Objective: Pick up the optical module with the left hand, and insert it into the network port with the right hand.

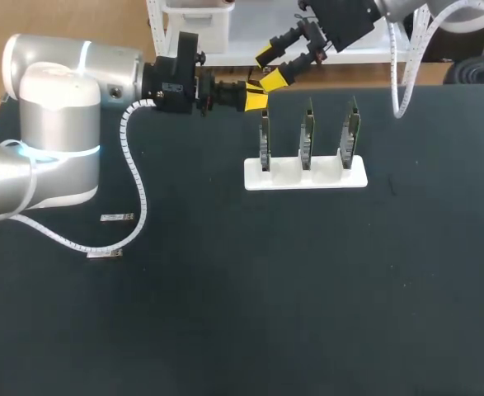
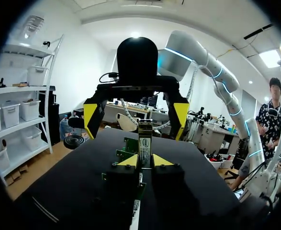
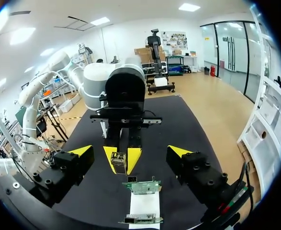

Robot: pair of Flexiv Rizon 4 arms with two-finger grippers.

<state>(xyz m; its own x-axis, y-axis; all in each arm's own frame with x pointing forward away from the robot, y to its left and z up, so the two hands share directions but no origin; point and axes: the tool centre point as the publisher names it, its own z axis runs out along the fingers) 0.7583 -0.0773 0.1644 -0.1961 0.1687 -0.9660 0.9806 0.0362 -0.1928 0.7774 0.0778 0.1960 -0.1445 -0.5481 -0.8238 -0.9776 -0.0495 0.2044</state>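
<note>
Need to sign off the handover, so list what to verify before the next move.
1. The left hand grips the small metal optical module from two sides: ok.
2. The right hand is open and faces the module: ok.
3. The right hand's fingers touch the module: not ok, both stand clear of it.
4. The white holder stands on the black table with three green circuit boards upright in it: ok.
5. The boards are ready to take the module: cannot tell, detail too small.
</note>
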